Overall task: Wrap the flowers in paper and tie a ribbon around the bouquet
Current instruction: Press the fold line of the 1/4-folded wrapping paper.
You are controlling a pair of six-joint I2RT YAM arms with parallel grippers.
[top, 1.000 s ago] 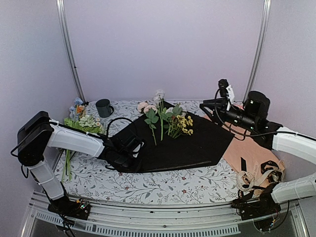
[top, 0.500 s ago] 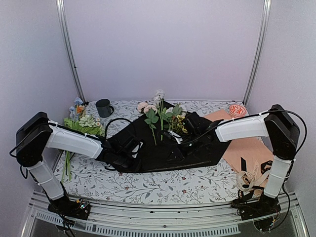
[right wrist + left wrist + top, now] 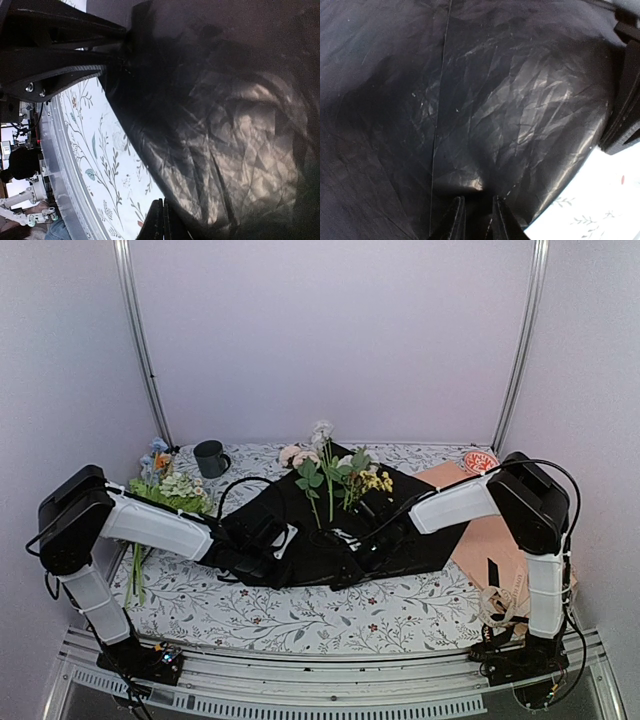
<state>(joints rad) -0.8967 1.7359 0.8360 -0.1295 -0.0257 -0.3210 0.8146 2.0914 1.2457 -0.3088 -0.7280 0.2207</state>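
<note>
1. Swinging in from the far right, the right arm now reaches low across to the near edge of the large, glossy black paper sheet (image 3: 265,505); the left arm has stayed where it was.
2. That sheet lies spread and crinkled over the middle of the white floral-print tablecloth (image 3: 300,615).
3. On its far half lie the long green-stemmed flowers with pale pink and white blooms (image 3: 325,475), heads toward the back wall. A small sprig of yellow blooms (image 3: 375,482) lies just beside them on the right.
4. At the sheet's near left edge, the left gripper (image 3: 479,222) has its fingers drawn to a narrow gap with a raised fold of the paper between them.
5. The right gripper (image 3: 161,220) has its fingers pressed together at the sheet's near edge. I cannot tell whether any paper is caught between them.
6. The floppy cream-beige ribbon (image 3: 515,605) sits in a loose heap at the near right, well apart from the sheet.
7. A peach-tan paper sheet (image 3: 500,540) lies under the right arm, and a dark mug (image 3: 210,457) stands at the far left.
</note>
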